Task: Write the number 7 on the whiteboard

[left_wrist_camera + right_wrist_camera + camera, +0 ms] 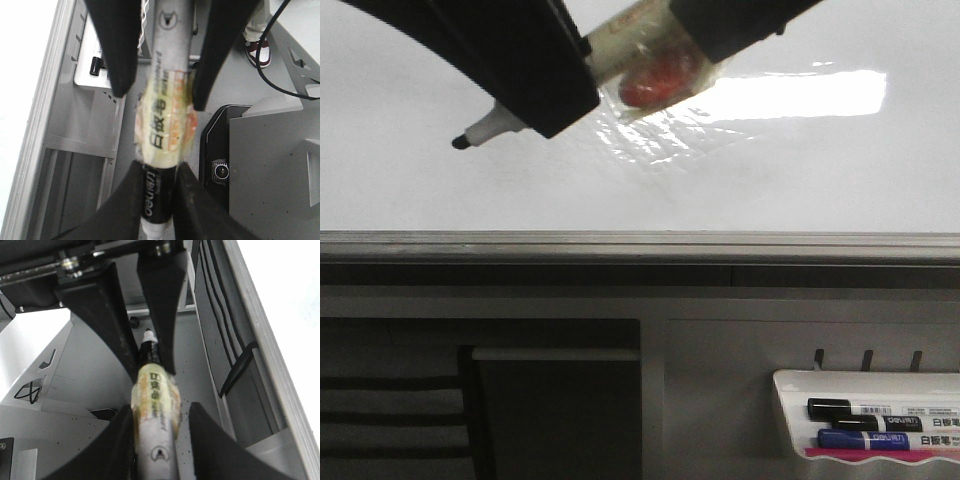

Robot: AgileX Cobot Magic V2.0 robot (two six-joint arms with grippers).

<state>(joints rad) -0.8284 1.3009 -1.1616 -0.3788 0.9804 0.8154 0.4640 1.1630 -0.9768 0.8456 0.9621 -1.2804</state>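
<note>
A taped whiteboard marker point(650, 50) hangs in front of the whiteboard point(420, 190), its black tip point(460, 143) pointing left well away from the surface. My left gripper point(545, 105) is shut on the marker's black front end, which the left wrist view point(157, 200) shows clamped. My right gripper point(720, 35) stands open around the marker's rear end; in the right wrist view point(157, 440) one finger touches the barrel point(155, 400) and the other stands apart. No number 7 or any stroke shows on the board.
The board's grey frame edge point(640, 245) runs across below. A white marker tray point(790, 400) at the lower right holds a black marker point(865, 408) and a blue marker point(880, 438). A bright rectangular glare point(800, 95) lies on the board.
</note>
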